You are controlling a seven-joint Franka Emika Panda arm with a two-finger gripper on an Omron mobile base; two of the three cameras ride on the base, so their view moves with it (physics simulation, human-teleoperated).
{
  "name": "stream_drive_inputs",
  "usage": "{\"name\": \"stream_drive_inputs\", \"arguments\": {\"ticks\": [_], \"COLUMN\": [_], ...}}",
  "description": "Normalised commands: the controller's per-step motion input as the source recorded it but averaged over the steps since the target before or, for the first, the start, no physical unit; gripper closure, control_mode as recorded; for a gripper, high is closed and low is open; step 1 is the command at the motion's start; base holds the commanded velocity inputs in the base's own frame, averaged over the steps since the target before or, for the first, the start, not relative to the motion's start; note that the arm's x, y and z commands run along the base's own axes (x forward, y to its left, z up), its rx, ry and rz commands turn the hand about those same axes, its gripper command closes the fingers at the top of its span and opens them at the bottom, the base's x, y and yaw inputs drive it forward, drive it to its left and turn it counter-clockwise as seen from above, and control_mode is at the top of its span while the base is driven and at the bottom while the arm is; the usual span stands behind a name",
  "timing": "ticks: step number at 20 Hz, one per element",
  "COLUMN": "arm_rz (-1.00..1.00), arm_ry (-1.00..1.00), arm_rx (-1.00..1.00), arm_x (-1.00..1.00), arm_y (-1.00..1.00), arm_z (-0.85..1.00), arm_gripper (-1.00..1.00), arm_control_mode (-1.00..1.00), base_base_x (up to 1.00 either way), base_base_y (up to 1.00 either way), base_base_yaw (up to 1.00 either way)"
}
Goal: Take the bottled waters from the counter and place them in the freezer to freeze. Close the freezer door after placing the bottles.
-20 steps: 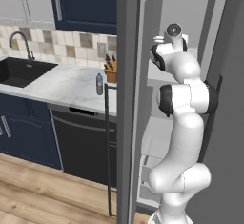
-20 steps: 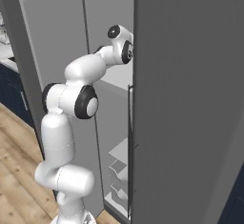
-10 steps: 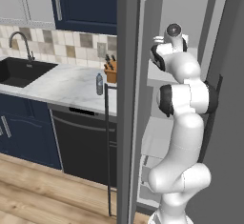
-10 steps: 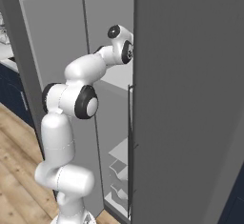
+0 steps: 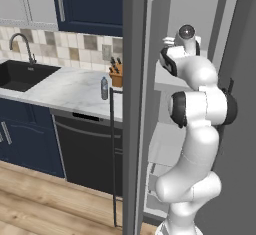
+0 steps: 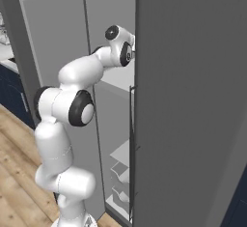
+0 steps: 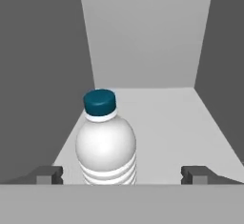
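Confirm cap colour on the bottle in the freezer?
Dark teal-blue cap on the bottle; clearest in the hand view.

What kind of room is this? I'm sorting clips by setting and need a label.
A home kitchen, rendered in simulation. A marble counter holds a black sink with a faucet and a knife block; a dishwasher sits below, and the arm reaches into a tall open freezer.

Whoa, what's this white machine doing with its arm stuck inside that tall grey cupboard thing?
That is a freezer, and the robot arm is reaching into it. A bottled water stands upright on a white shelf inside. The fingers are spread wide, and the bottle sits nearer one of them without touching either. Another bottle waits on the counter by the knife block. The freezer door is open.
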Motion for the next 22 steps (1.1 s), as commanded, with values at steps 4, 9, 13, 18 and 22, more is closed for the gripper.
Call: {"name": "stream_drive_inputs", "arguments": {"ticks": [4, 9, 13, 18, 22], "arm_rz": [0.06, 0.11, 0.06, 0.04, 0.05], "arm_ry": [-0.11, -0.05, -0.03, -0.03, -0.02], "arm_rx": [0.00, 0.00, 0.00, 0.00, 0.00], "arm_x": [-0.40, -0.24, -0.27, -0.46, -0.51], "arm_y": [0.24, 0.29, 0.13, 0.00, 0.00], "arm_z": [0.00, 0.00, 0.05, 0.29, 0.41], "arm_gripper": [-1.00, -1.00, -1.00, -1.00, -1.00], "arm_control_mode": [-1.00, -1.00, -1.00, -1.00, -1.00], "base_base_x": [0.00, 0.00, 0.00, 0.00, 0.00], "base_base_y": [0.00, 0.00, 0.00, 0.00, 0.00], "base_base_yaw": [0.00, 0.00, 0.00, 0.00, 0.00]}}
